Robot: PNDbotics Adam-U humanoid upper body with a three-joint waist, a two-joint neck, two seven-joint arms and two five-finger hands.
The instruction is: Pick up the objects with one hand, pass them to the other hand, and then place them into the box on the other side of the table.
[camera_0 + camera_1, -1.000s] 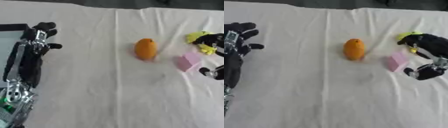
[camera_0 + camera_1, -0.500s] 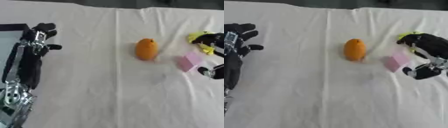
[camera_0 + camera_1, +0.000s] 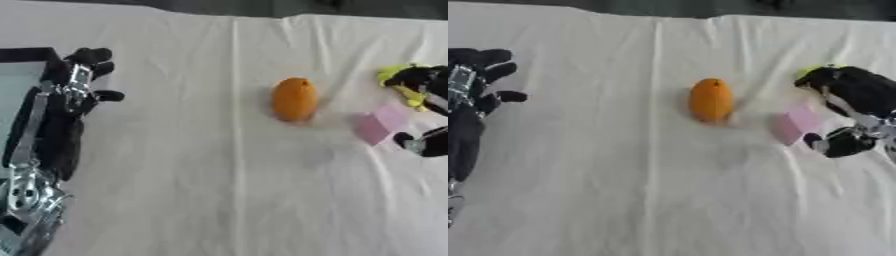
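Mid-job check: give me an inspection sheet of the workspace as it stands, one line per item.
Surface: white cloth with creases covers the table.
Job's things: orange fruit lies mid-table, untouched; pink block lies beside the right hand's thumb and fingers; whether they touch it cannot be told; yellow thing shows under that hand.
Box: a dark-rimmed edge shows at the far left, mostly hidden by the left arm.
Clutter: nothing seen.
Hands: left hand rests at the left edge, fingers relaxed, holding nothing; right hand is open beside the pink block.
Cables: nothing seen.
Surroundings: dark strip beyond the far edge.
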